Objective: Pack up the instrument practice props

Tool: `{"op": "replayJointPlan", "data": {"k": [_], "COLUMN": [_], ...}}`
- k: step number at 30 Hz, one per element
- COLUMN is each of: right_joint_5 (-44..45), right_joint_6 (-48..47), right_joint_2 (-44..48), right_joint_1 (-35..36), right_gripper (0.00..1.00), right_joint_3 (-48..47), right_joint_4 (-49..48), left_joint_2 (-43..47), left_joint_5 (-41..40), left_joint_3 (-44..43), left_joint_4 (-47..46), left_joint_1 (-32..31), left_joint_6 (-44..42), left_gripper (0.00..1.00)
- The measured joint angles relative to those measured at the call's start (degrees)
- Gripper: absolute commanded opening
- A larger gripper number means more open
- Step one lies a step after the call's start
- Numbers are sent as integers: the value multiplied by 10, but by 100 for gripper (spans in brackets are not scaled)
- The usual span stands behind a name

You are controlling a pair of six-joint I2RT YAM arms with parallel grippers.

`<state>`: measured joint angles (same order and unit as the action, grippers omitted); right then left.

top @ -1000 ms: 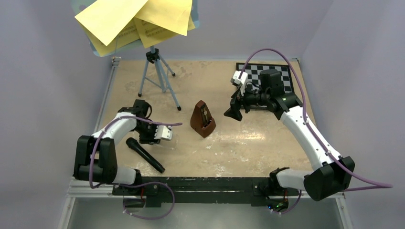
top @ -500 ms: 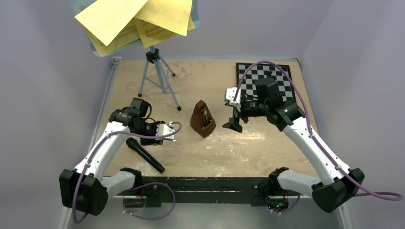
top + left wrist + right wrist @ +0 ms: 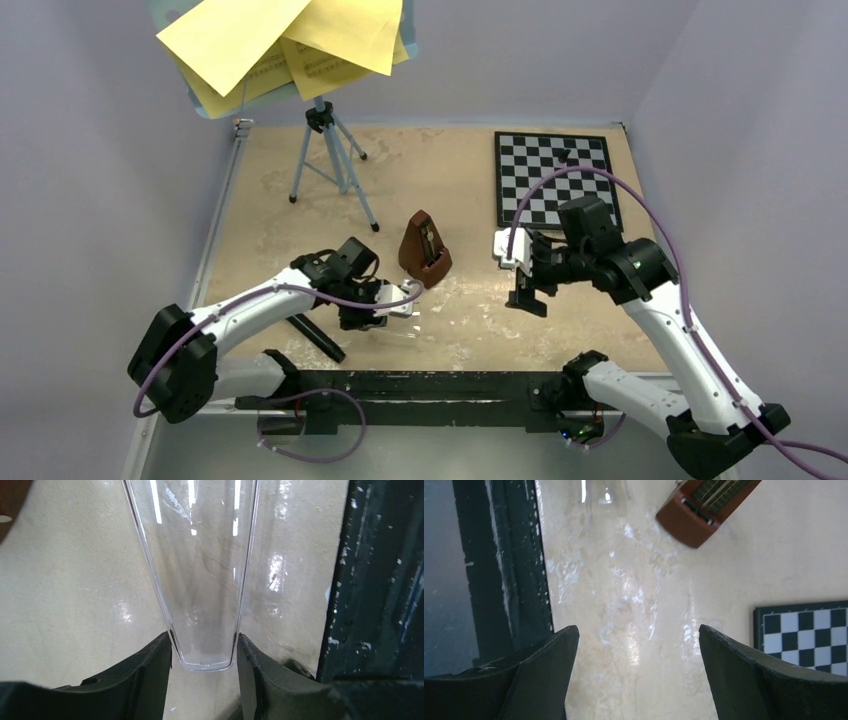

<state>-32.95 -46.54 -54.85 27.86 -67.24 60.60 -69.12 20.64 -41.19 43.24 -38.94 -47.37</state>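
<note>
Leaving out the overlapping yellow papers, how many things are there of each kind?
Metronome: 1
Music stand: 1
Chessboard: 1
Microphone: 1
Clear plastic cover: 1
Total: 5

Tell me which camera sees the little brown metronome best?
The top external view: the whole metronome stands upright mid-table, pyramid shape clear. The right wrist view catches only part of it at the top edge. The left wrist view shows at most a brown corner sliver.
</note>
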Motion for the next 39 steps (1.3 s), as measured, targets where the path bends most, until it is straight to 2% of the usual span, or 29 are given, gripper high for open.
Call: {"op": "replayJointPlan", "data": {"k": [3,6,10,11,12,13,16,19,22,27,32,36,39], "right_joint_5": [24,46,77,83,87,91,91,90,88,95,100,114,113], "right_joint_6": [-22,-32,-39,-40,-40,-39,-32,-24,-24,-48,-64,-91,-94], "right_joint_2": [16,21,21,21,21,20,10,-22,-75,-169,-257,-306,-339], "right_joint_1": [-1,-1,-1,-1,-1,-1,2,24,68,168,250,307,342], "right_gripper": [93,93,97,99,99,99,99,96,94,91,89,86,82], "right_joint_3": [0,-5,-16,-16,-16,-16,-24,-56,-101,-155,-217,-224,-239], "right_joint_4": [66,114,142,144,146,145,144,140,125,101,74,13,3], "left_joint_2": [-37,-80,-98,-93,-87,-76,-10,91,240,461,527,574,599], "left_joint_5": [-22,-35,-38,-39,-40,-42,-43,-23,5,17,-17,-62,-98], "left_joint_3": [7,7,7,7,7,9,17,15,14,-20,-86,-132,-170], "left_joint_4": [-35,-68,-93,-98,-100,-104,-92,-52,-20,42,142,217,253], "left_joint_1": [-16,-30,-36,-36,-36,-36,-32,-8,35,45,75,82,93], "left_joint_6": [35,66,105,112,117,123,137,140,139,159,196,232,255], "left_gripper": [24,37,64,73,91,98,99,99,100,100,100,100,100]}}
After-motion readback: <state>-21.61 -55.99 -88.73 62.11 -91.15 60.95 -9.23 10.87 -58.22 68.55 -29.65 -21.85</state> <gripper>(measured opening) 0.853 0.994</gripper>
